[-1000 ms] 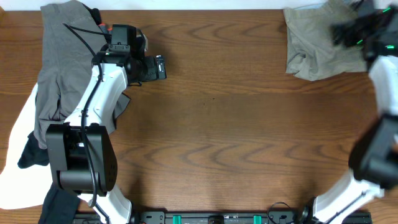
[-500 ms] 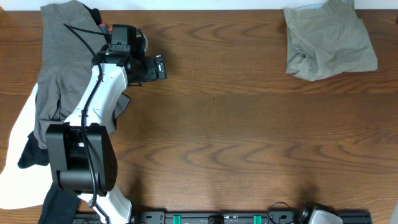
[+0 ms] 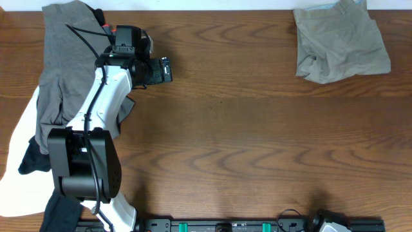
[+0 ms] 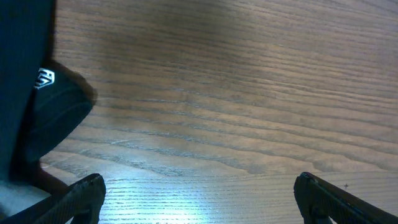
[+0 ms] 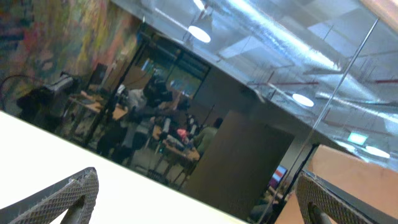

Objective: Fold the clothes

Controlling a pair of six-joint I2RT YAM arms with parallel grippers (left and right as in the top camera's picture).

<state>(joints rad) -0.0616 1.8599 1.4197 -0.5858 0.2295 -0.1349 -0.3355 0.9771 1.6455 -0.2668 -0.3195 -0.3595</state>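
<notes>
The khaki-beige shorts (image 3: 338, 45) lie in a folded bundle at the table's far right corner, with no gripper on them. My left gripper (image 3: 166, 69) hovers over bare wood at the far left, well away from the shorts. In the left wrist view it (image 4: 199, 202) is open and empty above the tabletop. My right gripper (image 5: 199, 199) is open and empty and points up at the room and ceiling. It is out of the overhead view.
A heap of other clothes lies along the left edge: a grey garment (image 3: 61, 64), a white cloth (image 3: 16, 174) and a black piece (image 3: 32, 161). The wooden table (image 3: 244, 142) spans the view. A dark shape (image 4: 37, 106) sits left in the left wrist view.
The right arm, over the shorts at the far right a second ago, has left the overhead view. The shorts stay where they were. The left arm has not moved.
</notes>
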